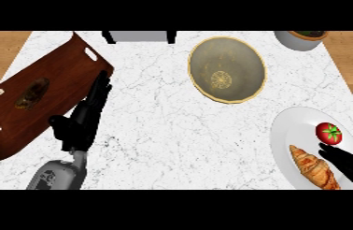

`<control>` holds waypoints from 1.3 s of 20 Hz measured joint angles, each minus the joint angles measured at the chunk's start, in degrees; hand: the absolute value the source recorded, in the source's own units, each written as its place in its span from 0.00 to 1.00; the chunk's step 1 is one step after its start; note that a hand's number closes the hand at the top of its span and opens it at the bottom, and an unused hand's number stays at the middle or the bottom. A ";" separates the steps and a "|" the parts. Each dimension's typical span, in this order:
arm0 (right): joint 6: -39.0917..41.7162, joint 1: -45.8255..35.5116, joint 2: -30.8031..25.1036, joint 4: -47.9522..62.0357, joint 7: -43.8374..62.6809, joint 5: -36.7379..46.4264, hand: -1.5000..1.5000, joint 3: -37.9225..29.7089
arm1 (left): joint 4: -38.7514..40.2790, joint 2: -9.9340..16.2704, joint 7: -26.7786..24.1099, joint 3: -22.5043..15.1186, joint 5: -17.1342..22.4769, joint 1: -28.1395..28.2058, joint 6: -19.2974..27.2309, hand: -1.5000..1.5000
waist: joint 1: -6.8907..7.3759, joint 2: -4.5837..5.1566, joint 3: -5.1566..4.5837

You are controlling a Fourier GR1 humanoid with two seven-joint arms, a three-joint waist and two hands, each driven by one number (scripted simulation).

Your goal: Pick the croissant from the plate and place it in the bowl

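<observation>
Our right hand (339, 160), fingers straight, holding nothing, is beside the croissant (314, 168) on the plate (289, 126) at the tabletop's (172, 131) right edge.

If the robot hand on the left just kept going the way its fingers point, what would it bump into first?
Probably the wooden tray: the left robot hand points up and slightly right, along the tray's right edge. Its height above the counter is unclear, so it might pass over it.
</observation>
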 measured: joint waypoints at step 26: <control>13.80 -7.63 13.28 16.11 -12.63 3.45 0.00 -7.42 | 1.31 -5.20 -1.62 5.39 -4.79 1.94 -5.80 0.50 | 0.10 0.01 0.00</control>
